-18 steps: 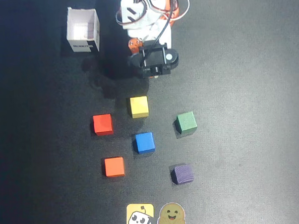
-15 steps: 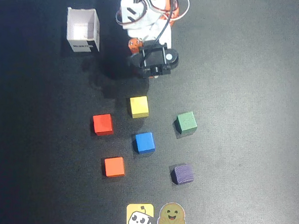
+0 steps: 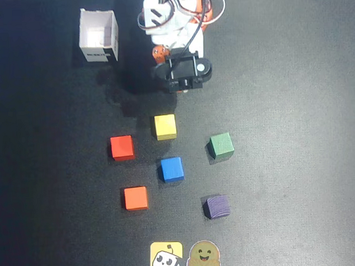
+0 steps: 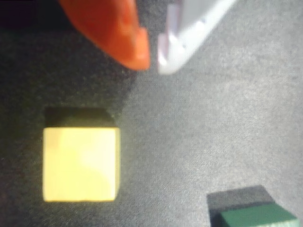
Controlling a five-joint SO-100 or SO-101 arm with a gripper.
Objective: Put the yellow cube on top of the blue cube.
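Observation:
The yellow cube (image 3: 165,126) lies on the black mat just below the arm; in the wrist view the yellow cube (image 4: 80,163) fills the lower left. The blue cube (image 3: 172,169) sits a little below it in the overhead view and is outside the wrist view. My gripper (image 3: 183,89) hovers above the mat, short of the yellow cube and slightly to its right. Its orange finger (image 4: 124,35) and white finger (image 4: 189,33) have their tips almost together with nothing between them, so the gripper (image 4: 154,64) is shut and empty.
Around the two cubes lie a red cube (image 3: 122,147), an orange cube (image 3: 135,198), a green cube (image 3: 221,146) and a purple cube (image 3: 217,206). A white open box (image 3: 98,36) stands at the upper left. Two cartoon stickers (image 3: 166,256) lie at the bottom edge.

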